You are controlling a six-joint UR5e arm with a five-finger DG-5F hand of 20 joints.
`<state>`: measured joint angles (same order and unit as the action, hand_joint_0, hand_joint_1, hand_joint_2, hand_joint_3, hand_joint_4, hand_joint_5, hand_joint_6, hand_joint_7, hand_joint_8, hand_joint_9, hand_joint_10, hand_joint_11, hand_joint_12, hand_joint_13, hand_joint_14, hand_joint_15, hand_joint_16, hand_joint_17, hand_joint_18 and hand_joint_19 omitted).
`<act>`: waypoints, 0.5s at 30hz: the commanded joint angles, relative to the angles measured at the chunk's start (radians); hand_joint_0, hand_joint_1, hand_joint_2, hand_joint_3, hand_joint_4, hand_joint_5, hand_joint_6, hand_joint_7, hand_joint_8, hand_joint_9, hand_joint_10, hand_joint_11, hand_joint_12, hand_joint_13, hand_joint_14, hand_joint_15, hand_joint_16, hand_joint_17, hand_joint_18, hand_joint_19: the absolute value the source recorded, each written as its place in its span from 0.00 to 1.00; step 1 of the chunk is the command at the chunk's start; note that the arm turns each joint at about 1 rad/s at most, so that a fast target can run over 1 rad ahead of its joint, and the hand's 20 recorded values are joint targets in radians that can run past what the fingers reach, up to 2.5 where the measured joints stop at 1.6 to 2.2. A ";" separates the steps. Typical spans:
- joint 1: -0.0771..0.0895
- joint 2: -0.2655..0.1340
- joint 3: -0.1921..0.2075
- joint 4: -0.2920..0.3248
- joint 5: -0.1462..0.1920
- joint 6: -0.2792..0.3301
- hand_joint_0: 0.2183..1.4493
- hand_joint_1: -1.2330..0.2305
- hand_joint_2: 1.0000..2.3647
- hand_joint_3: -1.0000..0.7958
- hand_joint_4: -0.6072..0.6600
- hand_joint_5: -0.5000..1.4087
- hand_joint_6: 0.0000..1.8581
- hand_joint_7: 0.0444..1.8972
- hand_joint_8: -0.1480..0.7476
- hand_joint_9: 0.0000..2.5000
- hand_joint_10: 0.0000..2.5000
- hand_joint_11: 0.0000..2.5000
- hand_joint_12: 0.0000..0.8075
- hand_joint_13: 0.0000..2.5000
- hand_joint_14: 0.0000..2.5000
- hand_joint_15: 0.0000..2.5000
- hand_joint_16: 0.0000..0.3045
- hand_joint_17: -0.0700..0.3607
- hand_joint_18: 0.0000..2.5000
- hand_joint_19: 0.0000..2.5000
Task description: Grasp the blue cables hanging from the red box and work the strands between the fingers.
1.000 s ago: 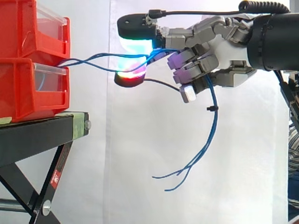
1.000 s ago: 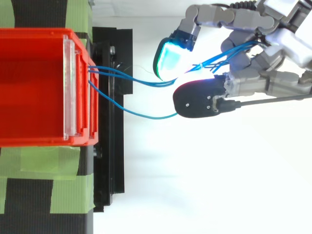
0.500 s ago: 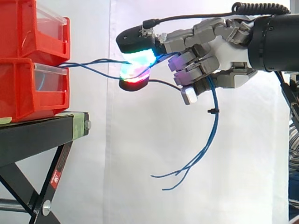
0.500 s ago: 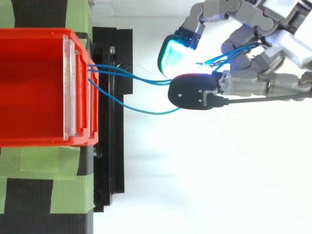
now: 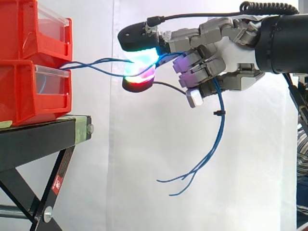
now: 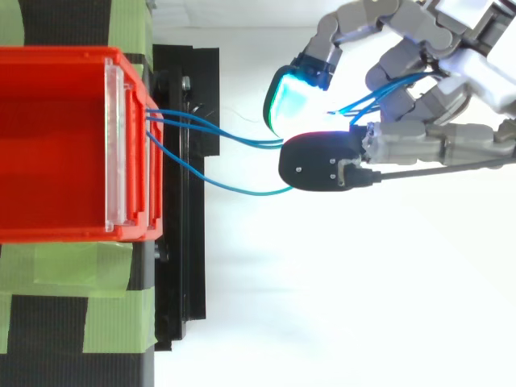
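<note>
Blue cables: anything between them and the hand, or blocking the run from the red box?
Nothing visible. The hand is shut on the blue cables, strands pinched between its fingertips. From the red box they cross open air; loose ends hang free below the palm.

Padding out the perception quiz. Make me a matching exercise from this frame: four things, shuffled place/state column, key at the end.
Things
1. blue cables
2. hand
3. black stand
4. green tape

Place or state
A. underneath the red bins, carrying them
B. fingers curled round strands, pads glowing
C. run from the bins into the hand, loose ends dangling below it
D. strips on the stand's top, beside the bin

Pairs: 1-C, 2-B, 3-A, 4-D
</note>
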<state>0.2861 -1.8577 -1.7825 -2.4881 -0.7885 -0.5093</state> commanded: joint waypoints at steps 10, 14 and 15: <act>0.005 0.000 0.000 -0.002 0.000 0.000 0.41 0.53 0.51 0.41 0.75 0.59 0.01 0.66 0.76 0.71 1.00 1.00 0.85 0.78 1.00 0.68 0.80 0.58 1.00 0.24; 0.005 0.000 0.000 -0.002 0.000 0.003 0.80 0.39 0.01 0.67 0.60 0.57 0.14 0.77 0.76 0.71 1.00 1.00 0.85 0.78 1.00 0.68 0.80 0.58 1.00 0.24; 0.005 0.000 0.000 -0.003 -0.002 0.005 0.83 0.39 0.00 0.66 0.57 0.54 0.29 0.73 0.76 0.71 1.00 1.00 0.85 0.78 1.00 0.68 0.80 0.58 1.00 0.24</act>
<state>0.2913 -1.8577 -1.7825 -2.4903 -0.7886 -0.5079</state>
